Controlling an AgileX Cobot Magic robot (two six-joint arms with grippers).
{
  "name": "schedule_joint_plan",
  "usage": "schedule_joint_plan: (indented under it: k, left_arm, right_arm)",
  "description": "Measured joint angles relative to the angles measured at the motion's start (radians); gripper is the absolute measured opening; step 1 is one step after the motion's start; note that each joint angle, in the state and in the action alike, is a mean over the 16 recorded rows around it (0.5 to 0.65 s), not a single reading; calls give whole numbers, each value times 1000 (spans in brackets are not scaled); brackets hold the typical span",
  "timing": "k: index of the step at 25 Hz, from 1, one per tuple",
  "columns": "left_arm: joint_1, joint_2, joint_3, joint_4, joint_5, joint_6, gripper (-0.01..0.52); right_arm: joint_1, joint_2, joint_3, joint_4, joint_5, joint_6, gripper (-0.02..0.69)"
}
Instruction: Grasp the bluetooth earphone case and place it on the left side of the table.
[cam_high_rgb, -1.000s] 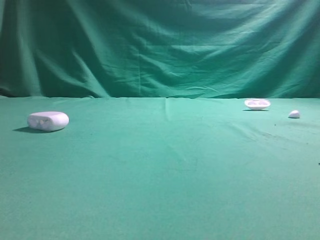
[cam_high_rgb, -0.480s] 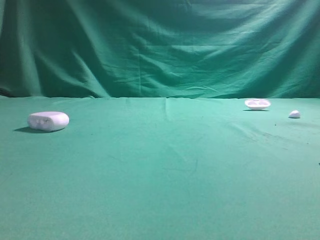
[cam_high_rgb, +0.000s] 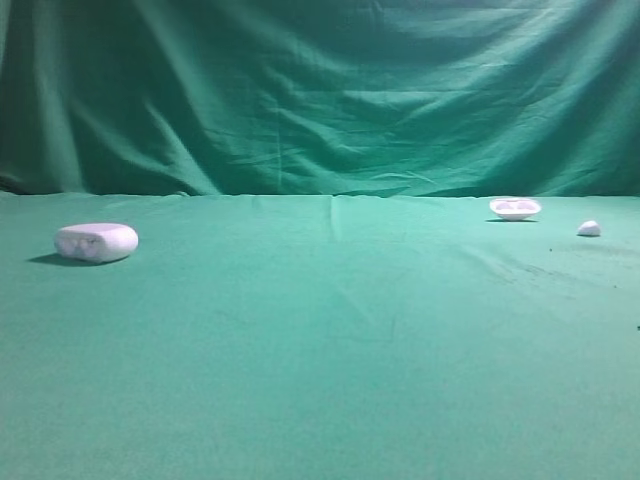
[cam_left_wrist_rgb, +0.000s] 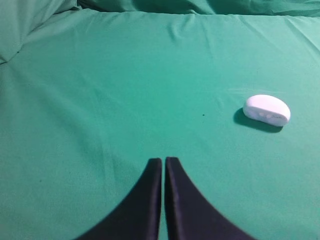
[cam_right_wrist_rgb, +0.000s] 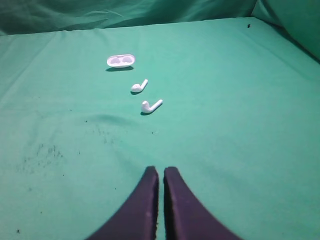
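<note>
Bluetooth earphone case (cam_high_rgb: 96, 241) is found lying flat on the table (cam_high_rgb: 320, 380), close to its left edge and toward the back, well apart from everything else. Judged from that position, the placement called for appears already met, with nothing gripping or touching the case. In the left wrist view the case (cam_left_wrist_rgb: 267, 109) is seen as a smooth, white, rounded oblong of hard-looking plastic, with small round dimples along its near face and a soft shadow beneath it.

The left gripper (cam_left_wrist_rgb: 163, 162) is held above bare cloth, its dark tapered jaws pressed almost together and holding nothing. The right gripper (cam_right_wrist_rgb: 160, 172) is likewise nearly closed and empty.

Near the back right corner a shallow white dish-like piece (cam_right_wrist_rgb: 120, 61) with two round hollows is noted, and closer in two white earbuds (cam_right_wrist_rgb: 138, 86) (cam_right_wrist_rgb: 150, 105) with short stems lie side by side, apart from each other. The green cloth is matte, lightly creased, and marked with dark specks (cam_right_wrist_rgb: 42, 152) on the right side.
</note>
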Motion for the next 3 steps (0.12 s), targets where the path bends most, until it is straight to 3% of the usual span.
schedule_joint_plan:
  k: [3]
  left_arm:
    - [0, 0, 0, 0, 0, 0, 0]
  right_arm:
    - [0, 0, 0, 0, 0, 0, 0]
